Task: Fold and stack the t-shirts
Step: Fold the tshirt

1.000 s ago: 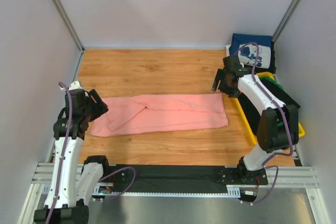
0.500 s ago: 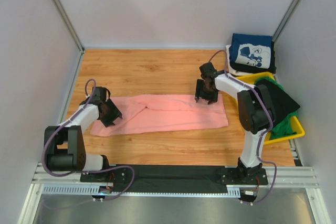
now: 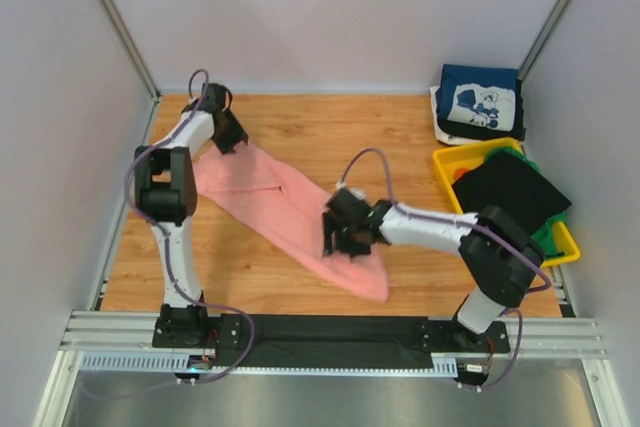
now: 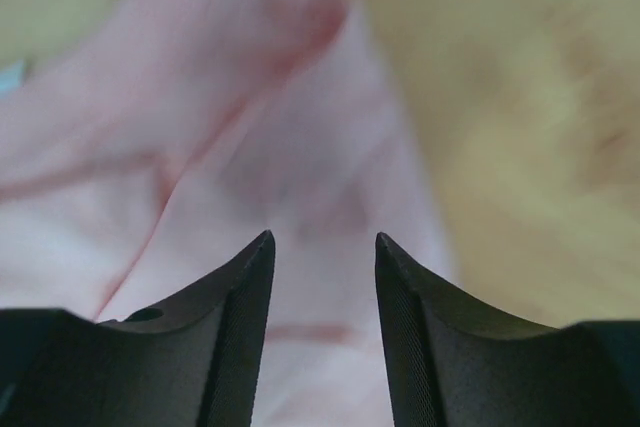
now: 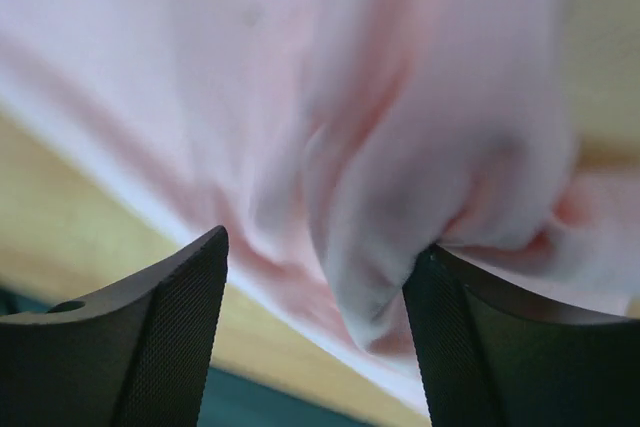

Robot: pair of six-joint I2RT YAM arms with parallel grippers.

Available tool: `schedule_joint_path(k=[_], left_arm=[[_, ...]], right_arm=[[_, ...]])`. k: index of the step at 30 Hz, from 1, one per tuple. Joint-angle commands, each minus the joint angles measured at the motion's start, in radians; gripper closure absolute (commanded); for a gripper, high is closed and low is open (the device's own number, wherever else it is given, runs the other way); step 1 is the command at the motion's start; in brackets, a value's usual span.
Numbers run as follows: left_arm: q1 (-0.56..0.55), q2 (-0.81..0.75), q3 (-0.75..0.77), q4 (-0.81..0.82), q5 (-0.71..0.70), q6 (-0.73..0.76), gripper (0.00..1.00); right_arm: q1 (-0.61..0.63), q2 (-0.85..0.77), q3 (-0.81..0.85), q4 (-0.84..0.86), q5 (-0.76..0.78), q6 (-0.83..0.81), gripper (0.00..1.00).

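Note:
The salmon-pink t-shirt [image 3: 285,207], folded into a long strip, lies diagonally on the wooden table from far left to near centre-right. My left gripper [image 3: 229,133] is at its far left end; in the left wrist view [image 4: 320,239] its jaws stand apart over the pink cloth [image 4: 200,127]. My right gripper [image 3: 340,234] is over the strip's near part; in the right wrist view [image 5: 320,237] its jaws are wide apart, and a bunched fold of pink cloth [image 5: 400,247] rests against the right finger. A navy printed t-shirt [image 3: 480,97] tops a folded stack at the back right.
A yellow bin [image 3: 445,163] at the right holds a black t-shirt [image 3: 510,187] over green cloth [image 3: 546,237]. White cloth [image 3: 440,127] shows under the navy shirt. Grey walls enclose the table on three sides. A black rail [image 3: 330,332] runs along the near edge.
The pink strip has swung from lying left-to-right to a diagonal. My left gripper moved to the far left corner, and my right gripper moved toward the near centre.

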State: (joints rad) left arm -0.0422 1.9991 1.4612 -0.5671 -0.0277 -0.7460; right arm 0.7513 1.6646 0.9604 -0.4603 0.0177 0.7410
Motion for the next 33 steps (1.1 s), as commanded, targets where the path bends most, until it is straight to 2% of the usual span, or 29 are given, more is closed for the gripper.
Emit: schedule_joint_path(k=[1,2,3,4,5,6,7,8,9,10,12,13,14,16,18,19,20,21,23,25,29,33], left_arm=[[-0.022,0.362,0.808,-0.193,0.186,0.135,0.47],[-0.025,0.605,1.073,-0.388,0.268,0.155,0.45],[-0.03,0.7,1.503,-0.437,0.376,0.154,0.37],[-0.03,0.736,1.589,-0.419,0.412,0.142,0.18],[-0.03,0.662,1.517,-0.362,0.44,0.134,0.16],[-0.031,0.555,1.165,-0.264,0.486,0.134,0.15],[-0.031,0.295,0.946,-0.131,0.498,0.12,0.11],[-0.033,0.179,0.759,0.112,0.496,0.119,0.02],[-0.033,0.083,0.547,0.168,0.461,0.128,0.0],[-0.031,-0.054,0.509,0.144,0.445,0.181,0.0],[-0.025,-0.147,0.516,0.028,0.399,0.236,0.0],[-0.022,-0.224,0.528,-0.105,0.378,0.279,0.0],[-0.018,-0.267,0.533,-0.163,0.355,0.302,0.0],[-0.018,-0.415,0.472,-0.256,0.289,0.345,0.0],[-0.018,-0.531,0.327,-0.277,0.235,0.407,0.0],[-0.018,-0.65,0.268,-0.286,0.213,0.421,0.0],[-0.018,-0.708,0.211,-0.286,0.2,0.454,0.0],[-0.018,-0.767,0.101,-0.287,0.187,0.47,0.0],[-0.018,-0.923,-0.003,-0.289,0.181,0.482,0.0],[-0.018,-1.064,-0.152,-0.29,0.172,0.445,0.0],[-0.018,-1.244,-0.381,-0.29,0.198,0.334,0.01],[-0.018,-1.333,-0.507,-0.28,0.244,0.327,0.02]], right_arm=[[0.337,-0.101,-0.01,-0.073,-0.099,0.244,0.3],[0.414,-0.124,0.033,-0.154,-0.057,0.273,0.29],[0.439,-0.143,0.138,-0.199,-0.032,0.264,0.29],[0.454,-0.172,0.193,-0.316,0.058,0.242,0.26],[0.454,-0.184,0.24,-0.375,0.106,0.229,0.25],[0.453,-0.198,0.286,-0.415,0.154,0.21,0.25],[0.445,-0.218,0.338,-0.441,0.195,0.189,0.24],[0.418,-0.224,0.357,-0.471,0.249,0.148,0.24],[0.396,-0.221,0.374,-0.475,0.251,0.126,0.24],[0.373,-0.204,0.409,-0.477,0.243,0.092,0.25],[0.315,-0.171,0.455,-0.485,0.238,0.022,0.26],[0.303,-0.125,0.519,-0.483,0.238,-0.001,0.26],[0.283,-0.094,0.553,-0.476,0.241,-0.029,0.26],[0.264,0.015,0.642,-0.472,0.243,-0.113,0.27],[0.232,0.099,0.796,-0.469,0.237,-0.173,0.27],[0.217,0.178,0.845,-0.477,0.232,-0.207,0.27],[0.177,0.216,0.944,-0.471,0.196,-0.227,0.27],[0.154,0.254,0.984,-0.457,0.161,-0.244,0.27],[0.091,0.369,1.081,-0.43,0.054,-0.284,0.28],[0.053,0.47,1.185,-0.375,-0.048,-0.317,0.28],[-0.042,0.595,1.249,-0.218,-0.29,-0.293,0.28],[-0.079,0.771,1.371,-0.163,-0.375,-0.278,0.26]])
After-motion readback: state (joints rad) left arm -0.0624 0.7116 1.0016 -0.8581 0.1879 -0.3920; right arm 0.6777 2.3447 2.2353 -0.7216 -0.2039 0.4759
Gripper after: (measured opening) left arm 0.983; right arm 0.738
